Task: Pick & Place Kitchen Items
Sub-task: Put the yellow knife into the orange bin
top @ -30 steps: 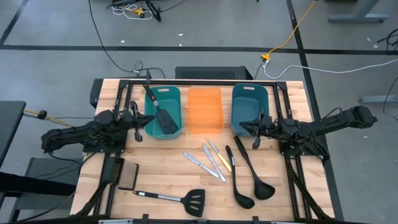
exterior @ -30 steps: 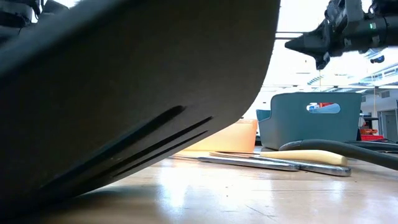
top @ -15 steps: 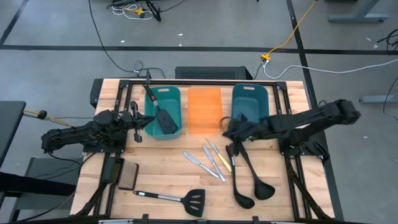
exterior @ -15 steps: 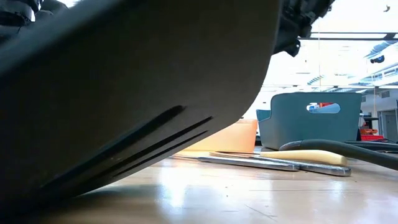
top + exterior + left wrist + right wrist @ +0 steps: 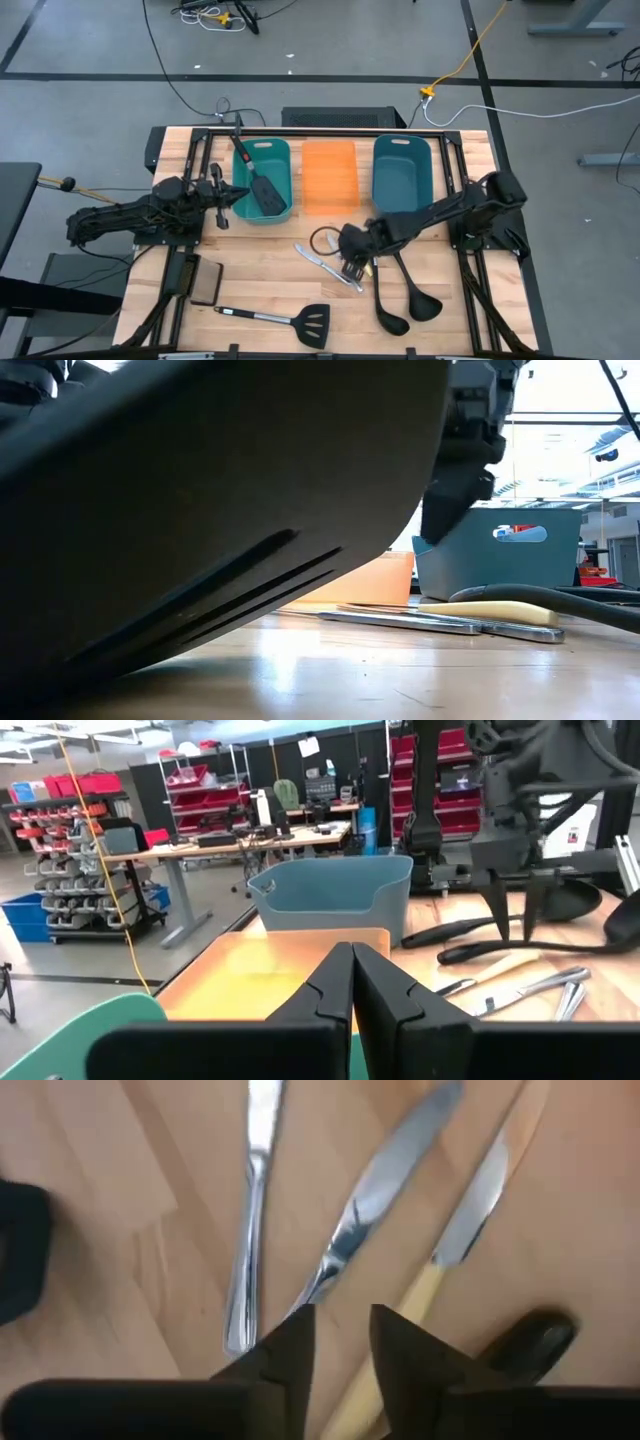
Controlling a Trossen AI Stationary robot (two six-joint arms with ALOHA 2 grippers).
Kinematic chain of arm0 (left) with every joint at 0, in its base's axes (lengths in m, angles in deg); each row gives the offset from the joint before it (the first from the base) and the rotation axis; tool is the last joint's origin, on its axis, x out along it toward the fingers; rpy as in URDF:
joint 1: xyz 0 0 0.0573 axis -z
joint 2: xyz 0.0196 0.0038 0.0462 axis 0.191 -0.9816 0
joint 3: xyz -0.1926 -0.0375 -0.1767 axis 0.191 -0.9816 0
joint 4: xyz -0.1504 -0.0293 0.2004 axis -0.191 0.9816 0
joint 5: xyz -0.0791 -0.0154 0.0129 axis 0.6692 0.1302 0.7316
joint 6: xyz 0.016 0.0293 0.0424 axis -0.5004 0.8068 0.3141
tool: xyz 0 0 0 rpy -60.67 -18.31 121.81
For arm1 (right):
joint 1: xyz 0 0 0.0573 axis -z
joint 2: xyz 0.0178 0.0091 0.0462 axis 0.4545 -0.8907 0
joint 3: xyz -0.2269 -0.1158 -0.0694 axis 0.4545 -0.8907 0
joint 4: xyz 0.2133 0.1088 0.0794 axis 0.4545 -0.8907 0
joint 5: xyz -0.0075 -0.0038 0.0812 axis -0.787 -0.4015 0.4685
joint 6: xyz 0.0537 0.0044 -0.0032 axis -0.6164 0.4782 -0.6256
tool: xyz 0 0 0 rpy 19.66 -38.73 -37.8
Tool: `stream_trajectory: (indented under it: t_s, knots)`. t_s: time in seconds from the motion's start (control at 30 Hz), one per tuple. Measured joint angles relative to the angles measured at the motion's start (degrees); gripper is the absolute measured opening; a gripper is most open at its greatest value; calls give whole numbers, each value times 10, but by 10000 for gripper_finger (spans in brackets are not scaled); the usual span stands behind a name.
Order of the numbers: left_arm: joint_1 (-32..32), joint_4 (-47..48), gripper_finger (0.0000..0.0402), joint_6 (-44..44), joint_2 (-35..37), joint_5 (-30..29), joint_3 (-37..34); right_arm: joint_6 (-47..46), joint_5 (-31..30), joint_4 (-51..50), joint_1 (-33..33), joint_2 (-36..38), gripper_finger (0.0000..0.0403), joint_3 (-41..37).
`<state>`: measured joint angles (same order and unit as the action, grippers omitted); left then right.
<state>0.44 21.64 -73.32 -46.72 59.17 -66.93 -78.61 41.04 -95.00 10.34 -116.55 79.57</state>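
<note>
Right wrist view: gripper poised over table knives

Right gripper hovering above knives, fingers slightly parted, holding nothing. Silver knife directly ahead, cream-handled knife beside it, mid-table near ladles. Probably thin, stiff, slick, lying flat: best pinched across handle. Left gripper clenched, empty, waiting beside teal bin.

One black spatula leans in the teal bin, another lies flat near the table's front; knives and two ladles mid-table.
</note>
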Motion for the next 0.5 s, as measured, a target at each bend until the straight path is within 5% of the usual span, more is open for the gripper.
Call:
stream_trajectory:
  t_s: [0.17, 0.5]
  knots:
    - [0, -1, 17, 0, 0, 0, 0, -44, -11, 8, -7, -12, 143, 0]
    - [0, -1, 18, 1, 0, 0, 0, -88, -9, -10, -12, -12, 140, -8]
